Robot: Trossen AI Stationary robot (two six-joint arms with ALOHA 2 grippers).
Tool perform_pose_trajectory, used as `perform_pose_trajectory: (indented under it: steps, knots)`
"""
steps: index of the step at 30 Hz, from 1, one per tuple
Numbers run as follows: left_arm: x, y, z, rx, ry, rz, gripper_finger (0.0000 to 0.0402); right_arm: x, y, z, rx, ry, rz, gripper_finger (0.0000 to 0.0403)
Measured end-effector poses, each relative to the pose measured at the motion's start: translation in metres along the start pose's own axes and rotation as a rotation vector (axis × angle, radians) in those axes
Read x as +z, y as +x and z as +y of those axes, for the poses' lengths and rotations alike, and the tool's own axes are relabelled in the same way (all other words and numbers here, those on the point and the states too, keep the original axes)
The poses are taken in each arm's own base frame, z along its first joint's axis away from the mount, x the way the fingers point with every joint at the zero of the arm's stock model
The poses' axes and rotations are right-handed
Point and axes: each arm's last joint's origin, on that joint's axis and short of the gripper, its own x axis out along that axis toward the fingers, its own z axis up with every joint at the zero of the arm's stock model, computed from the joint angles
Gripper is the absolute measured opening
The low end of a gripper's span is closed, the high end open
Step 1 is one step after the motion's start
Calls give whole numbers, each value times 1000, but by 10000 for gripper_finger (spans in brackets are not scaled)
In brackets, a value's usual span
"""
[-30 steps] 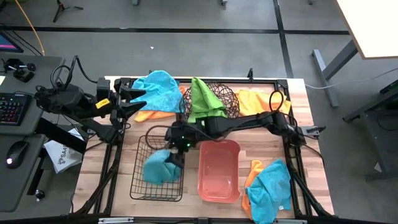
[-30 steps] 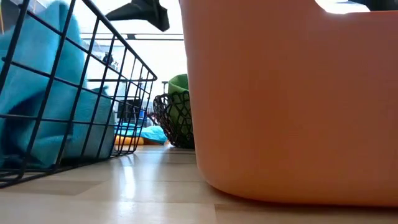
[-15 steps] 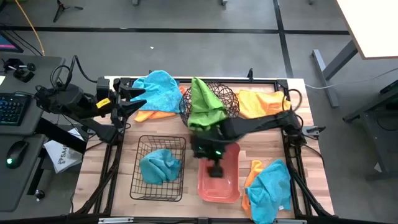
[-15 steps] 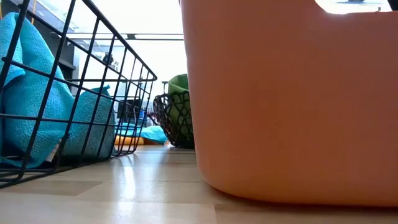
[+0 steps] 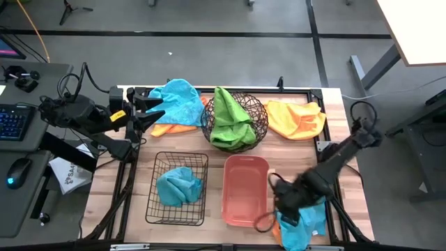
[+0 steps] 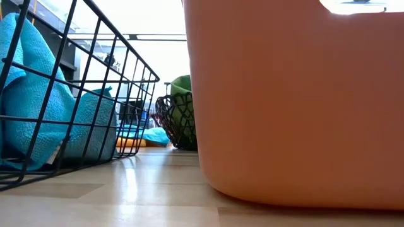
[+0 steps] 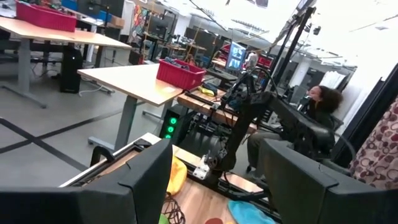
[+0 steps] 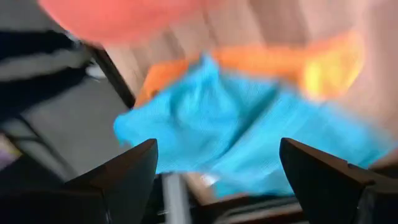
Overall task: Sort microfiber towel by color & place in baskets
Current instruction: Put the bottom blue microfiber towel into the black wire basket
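My right gripper point(image 5: 282, 209) hangs open, pointing down, over a blue towel point(image 8: 249, 143) at the table's near right corner; nothing sits between its fingers. That towel point(image 5: 306, 219) lies on an orange one point(image 8: 323, 68). Another blue towel point(image 5: 178, 187) lies in the black wire basket point(image 5: 155, 209). A green towel point(image 5: 230, 120) fills the round woven bowl point(image 5: 259, 111). The salmon tub point(image 5: 245, 189) stands between basket and gripper. My left gripper point(image 5: 150, 111) waits open and level at the far left.
A blue towel point(image 5: 174, 99) lies on an orange one point(image 5: 166, 128) at the far left, and a yellow-orange towel point(image 5: 296, 118) lies at the far right. Bare wood shows between the tub and the far towels. A person point(image 7: 323, 99) sits beyond the table.
My right gripper has swept from above the black wire basket, across the salmon tub, to the near right corner over the blue towel, turning as it went. The blue towel in the basket has settled lower.
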Motion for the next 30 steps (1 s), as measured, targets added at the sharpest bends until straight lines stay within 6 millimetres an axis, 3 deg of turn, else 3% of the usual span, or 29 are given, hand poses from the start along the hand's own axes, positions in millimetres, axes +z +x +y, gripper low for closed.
perform_pose_trajectory:
  steps: [5, 9, 23, 27, 30]
  knots:
    - [0, 0, 0, 2, 0, -1, 232, -20, 54, -13, 37, 303, 89, 331]
    - [0, 0, 0, 2, 0, -1, 232, -23, 79, -21, -9, 425, 126, 329]
    - [0, 0, 0, 14, -1, -4, 232, -16, 115, -27, -188, 523, 77, 246]
    - [0, 0, 0, 14, -1, -4, 232, -15, 118, -26, -192, 492, 84, 181]
    - [0, 0, 0, 14, -1, -4, 232, -16, 103, -20, -231, 459, 62, 74]
